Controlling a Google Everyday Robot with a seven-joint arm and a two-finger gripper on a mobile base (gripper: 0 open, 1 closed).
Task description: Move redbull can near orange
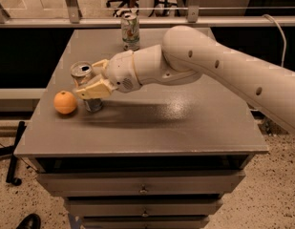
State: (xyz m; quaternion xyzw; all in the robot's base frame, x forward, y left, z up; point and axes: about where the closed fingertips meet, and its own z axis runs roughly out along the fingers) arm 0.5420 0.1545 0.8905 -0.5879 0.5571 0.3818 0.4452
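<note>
The task looks nearly finished: the redbull can (83, 71) stands upright at the left of the frame, just beside the orange (65, 102), with a narrow gap between them and no contact that I can see. The gripper (89, 80) is opening around the can's upper body. One tan finger (93, 89) crosses the can's front and the other sits behind it near the rim, but the can is being released, not gripped. Its base appears to rest on the table (185, 123), or very close to it (the shadow there makes this hard to settle). By my reading, what is left is to finish letting go of the can and draw the arm (223, 75) away without tipping it toward the fruit. The surface is a flat, dull grey top that looks slightly glossy where the arm's shadow falls, with drawers (142, 187) below its front edge. A white can (130, 30) with green and red markings stands well apart at the upper middle, near the far edge. Behind it runs a metal rail (147, 20), and speckled floor (280, 199) shows at the lower right.
</note>
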